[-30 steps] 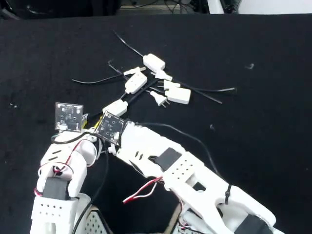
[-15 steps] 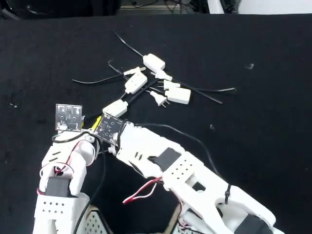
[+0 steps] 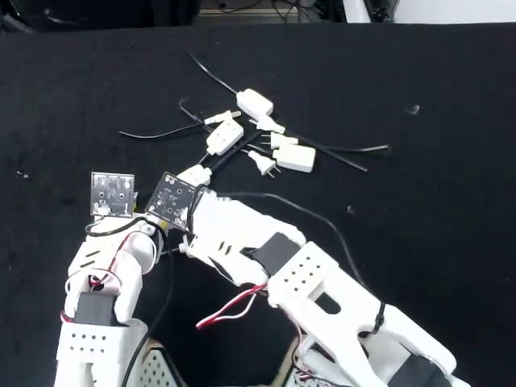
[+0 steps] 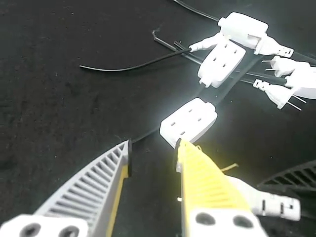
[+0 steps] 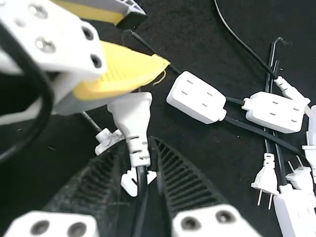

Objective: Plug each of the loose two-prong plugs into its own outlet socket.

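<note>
Gripping: right gripper [image 5: 139,144] clenched on white plug [image 5: 132,114]
Left gripper [image 4: 152,144]: fingers [image 4: 98,182] spread apart
Outlet socket [image 4: 188,122]: lying flat, just beside left gripper's yellow fingertip [image 4: 186,152]

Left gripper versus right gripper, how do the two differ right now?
The left gripper stands open and empty, while the right gripper is shut on a white plug. The left gripper is grey and yellow, the right gripper black. Both sit close to the nearest outlet block, with the left gripper's yellow tip right at its edge.
</note>
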Motion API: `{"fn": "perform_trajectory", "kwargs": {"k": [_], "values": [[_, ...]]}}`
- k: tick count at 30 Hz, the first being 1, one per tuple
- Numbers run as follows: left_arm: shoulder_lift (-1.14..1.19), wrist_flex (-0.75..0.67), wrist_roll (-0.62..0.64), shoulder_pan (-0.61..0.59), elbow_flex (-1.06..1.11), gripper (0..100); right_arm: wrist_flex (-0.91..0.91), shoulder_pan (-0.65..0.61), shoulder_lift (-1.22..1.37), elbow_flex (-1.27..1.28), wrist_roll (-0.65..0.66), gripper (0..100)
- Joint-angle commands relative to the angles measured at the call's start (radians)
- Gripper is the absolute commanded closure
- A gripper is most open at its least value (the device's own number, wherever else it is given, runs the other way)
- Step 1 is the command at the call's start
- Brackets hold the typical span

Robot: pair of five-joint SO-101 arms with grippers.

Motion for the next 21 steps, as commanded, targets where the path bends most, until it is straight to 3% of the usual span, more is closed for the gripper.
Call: {"fn": "perform_trajectory", "kwargs": {"k": [1,6,11,15,21], "values": [[0.002,-0.014,-0.006,-0.005,-0.01,83,0.003,-0.018,-0.022,-0.084,0.0,98.8],[-0.008,0.015,-0.006,-0.005,-0.013,83,0.002,-0.046,-0.022,-0.085,-0.003,98.8],[-0.008,0.017,-0.006,-0.005,-0.013,83,-0.005,-0.04,-0.022,-0.096,-0.117,98.8],[-0.008,0.018,-0.006,-0.005,-0.012,83,0.002,-0.038,-0.022,-0.097,-0.126,98.8],[-0.008,0.018,-0.006,-0.005,-0.012,83,0.066,0.081,-0.024,-0.068,-0.104,98.8]]}}
